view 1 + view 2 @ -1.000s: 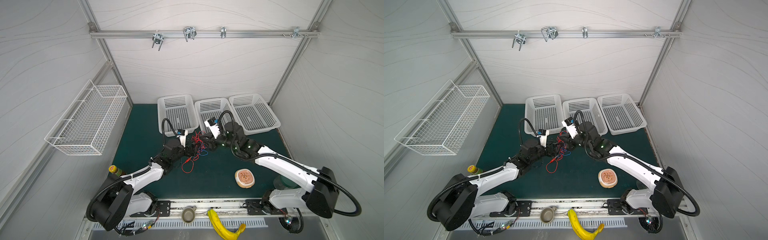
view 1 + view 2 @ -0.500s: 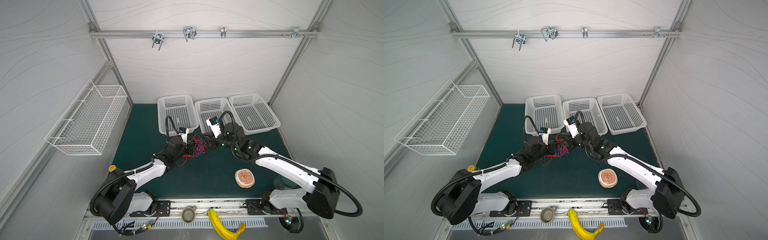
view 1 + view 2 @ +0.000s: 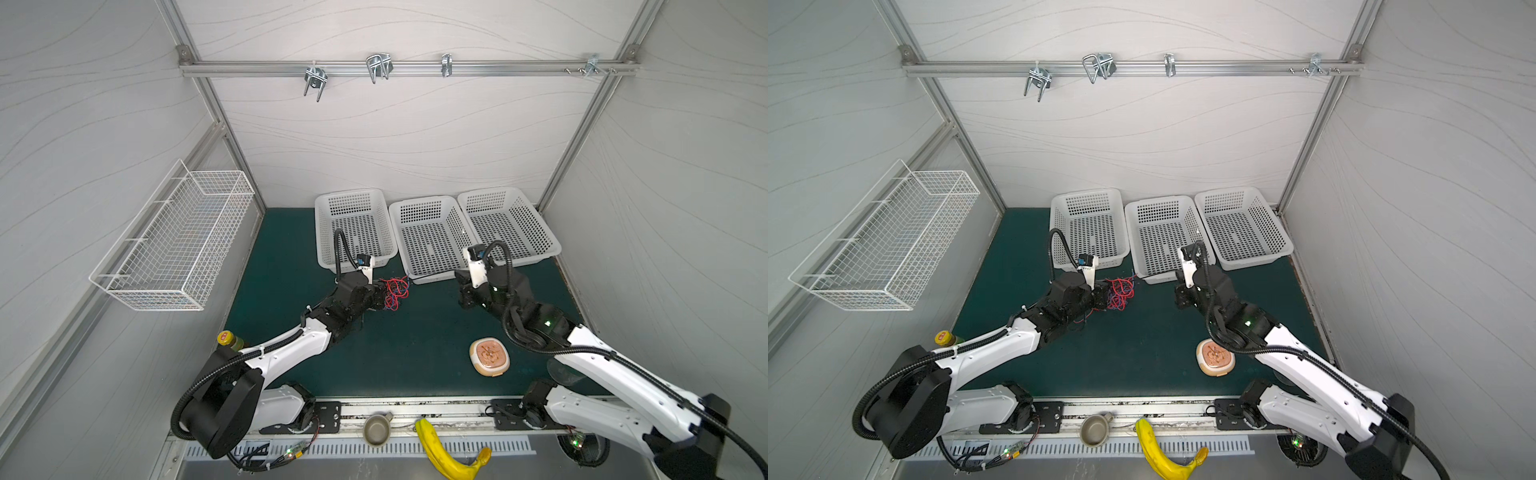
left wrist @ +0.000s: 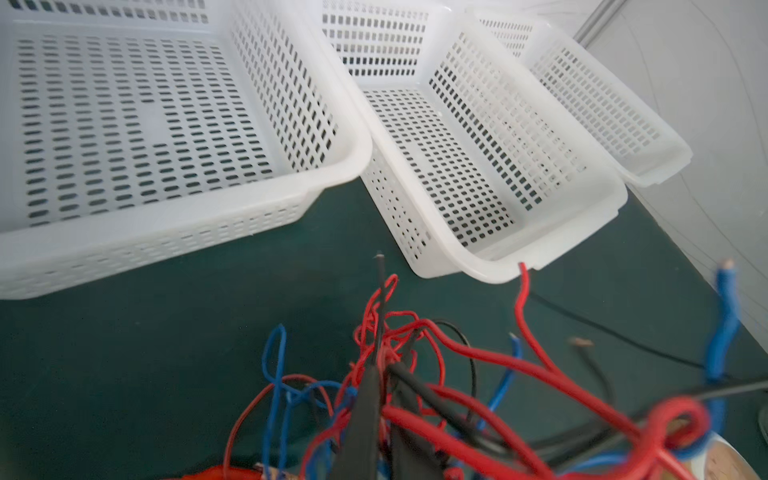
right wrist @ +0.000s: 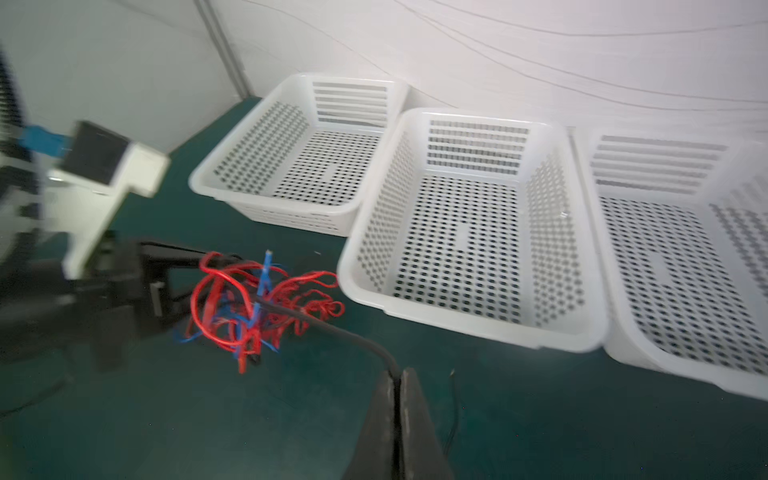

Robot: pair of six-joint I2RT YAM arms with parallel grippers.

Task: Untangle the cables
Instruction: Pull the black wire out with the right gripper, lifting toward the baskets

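Cables (image 3: 395,293) seemed limp, light; my left gripper (image 4: 384,374) clamped them, right gripper (image 5: 398,378) pinched black cable (image 5: 332,328); free ends seemed grabbable.

I see red, blue and black cables (image 3: 394,293), a dark green mat (image 3: 386,353), white baskets (image 3: 430,245) perforated in grids, and a yellow banana (image 3: 436,451).

dark green counter (image 3: 395,353) carries three white perforated baskets (image 3: 419,212) side by side along its back edge. a round tan disc (image 3: 489,356) lies front right. red, blue and black cables (image 3: 395,293) bunch just before the baskets.
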